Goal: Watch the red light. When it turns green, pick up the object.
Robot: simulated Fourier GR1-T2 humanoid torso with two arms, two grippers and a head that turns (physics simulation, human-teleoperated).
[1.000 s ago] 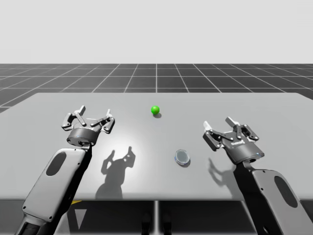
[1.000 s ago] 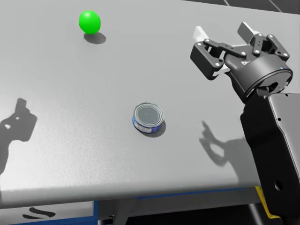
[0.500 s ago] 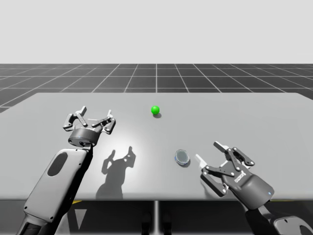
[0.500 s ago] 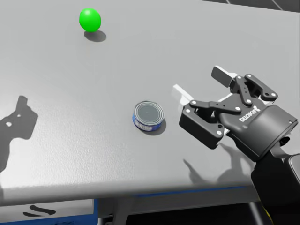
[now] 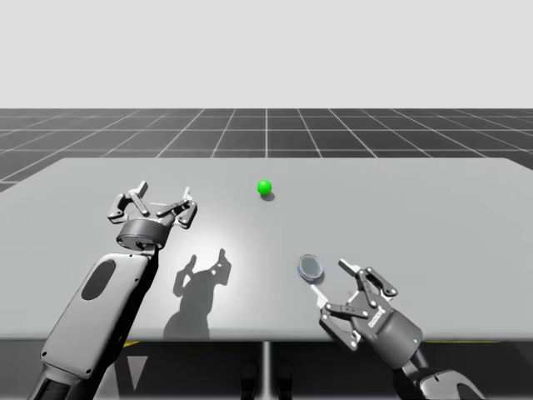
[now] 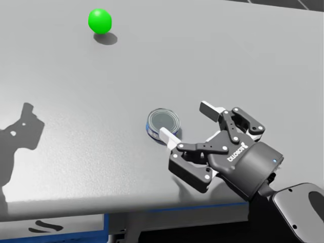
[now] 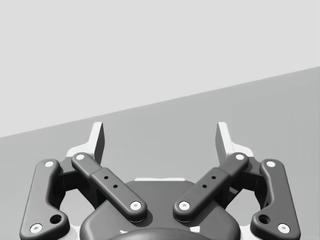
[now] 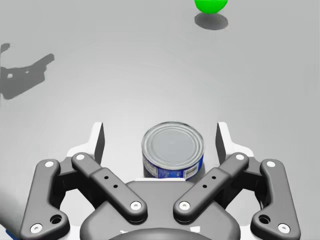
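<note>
Grey, matte, unmarked: the counter (image 5: 441, 208) is one flat slab running across the high view, its near edge just above the bottom of that view. Beyond its far edge lies a dark floor with a pale grid (image 5: 375, 133), and above that a plain whitish backdrop (image 5: 266, 50). No walls or furniture can be made out.

Light: the small round ball (image 5: 265, 187) is green. It sits on the counter at centre, on the far side, with a small shadow beside it.

Object: the short round tin with silver lid and blue label (image 6: 163, 123) stands upright on the counter, right of centre and towards the near edge, well apart from the ball.

Right gripper (image 5: 331, 279): low over the near-right part of the counter, pointing away towards the far side. Fingers spread wide. In the right wrist view the tin stands between them, close to the palm, with a gap of bare counter showing on each side, so neither finger touches it. In the head view one fingertip overlaps the tin's near rim.

Left gripper (image 5: 162, 190): raised over the left half of the counter, well apart from tin and ball. Fingers spread wide, nothing between them; ahead of them the left wrist view shows bare counter and backdrop. The arm's shadow (image 5: 200, 275) falls on the counter to its right.
</note>
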